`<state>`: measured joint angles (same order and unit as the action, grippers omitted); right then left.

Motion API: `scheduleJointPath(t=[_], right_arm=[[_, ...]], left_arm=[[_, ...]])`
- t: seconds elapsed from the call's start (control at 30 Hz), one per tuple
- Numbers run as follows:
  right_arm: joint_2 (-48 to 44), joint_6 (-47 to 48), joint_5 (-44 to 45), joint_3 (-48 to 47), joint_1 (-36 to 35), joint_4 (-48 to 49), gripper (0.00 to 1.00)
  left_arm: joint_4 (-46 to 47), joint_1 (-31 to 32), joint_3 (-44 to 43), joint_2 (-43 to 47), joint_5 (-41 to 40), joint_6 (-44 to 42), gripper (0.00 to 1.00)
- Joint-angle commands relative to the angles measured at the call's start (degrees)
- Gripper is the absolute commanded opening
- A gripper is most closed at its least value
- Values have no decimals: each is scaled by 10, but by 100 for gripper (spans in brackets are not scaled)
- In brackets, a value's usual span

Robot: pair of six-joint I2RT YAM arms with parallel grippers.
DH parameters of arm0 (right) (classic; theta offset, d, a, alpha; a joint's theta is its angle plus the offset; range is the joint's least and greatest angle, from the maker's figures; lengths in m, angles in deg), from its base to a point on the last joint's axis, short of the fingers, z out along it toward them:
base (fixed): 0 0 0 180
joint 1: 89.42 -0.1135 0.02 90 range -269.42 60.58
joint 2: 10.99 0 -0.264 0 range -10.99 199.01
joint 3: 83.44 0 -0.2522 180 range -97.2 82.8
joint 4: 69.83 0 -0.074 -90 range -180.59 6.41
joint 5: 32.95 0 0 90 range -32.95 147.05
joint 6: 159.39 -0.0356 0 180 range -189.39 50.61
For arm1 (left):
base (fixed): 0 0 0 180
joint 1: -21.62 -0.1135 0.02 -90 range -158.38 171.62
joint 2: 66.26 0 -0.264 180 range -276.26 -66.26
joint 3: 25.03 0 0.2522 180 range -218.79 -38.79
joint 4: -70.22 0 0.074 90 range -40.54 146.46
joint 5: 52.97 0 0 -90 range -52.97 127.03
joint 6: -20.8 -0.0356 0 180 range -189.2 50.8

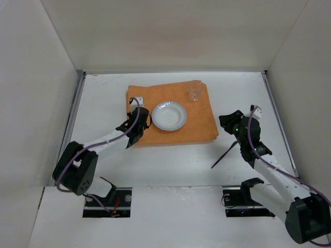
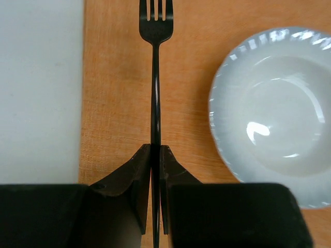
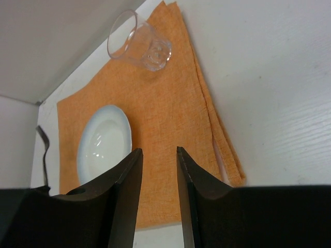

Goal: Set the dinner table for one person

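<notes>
Jaws: left gripper pinches a slim black metal fork, right gripper stands spread, empty; released crooked, the fork could strike the round white plate just right.

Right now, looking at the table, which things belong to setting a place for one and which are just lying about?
For the job: dinner table, orange cloth, white plate, glass, fork held shut in the left pincer, slim dark utensil on the bare tabletop.
Just there: white walls, black base plate.
</notes>
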<state>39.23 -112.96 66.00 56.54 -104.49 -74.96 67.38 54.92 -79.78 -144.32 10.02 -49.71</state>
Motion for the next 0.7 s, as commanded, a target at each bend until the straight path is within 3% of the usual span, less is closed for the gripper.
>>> scheduleJointPath(t=[0.0, 0.2, 0.67], right_arm=[[14, 0, -9, -13, -14, 47, 38], [33, 0, -15, -17, -22, 56, 39], [40, 2, -19, -19, -34, 58, 40]], left_arm=[[18, -24, -26, -51, 28, 15, 5], [31, -37, -30, -118, 26, 5, 5], [31, -34, -34, -159, -1, 18, 9]])
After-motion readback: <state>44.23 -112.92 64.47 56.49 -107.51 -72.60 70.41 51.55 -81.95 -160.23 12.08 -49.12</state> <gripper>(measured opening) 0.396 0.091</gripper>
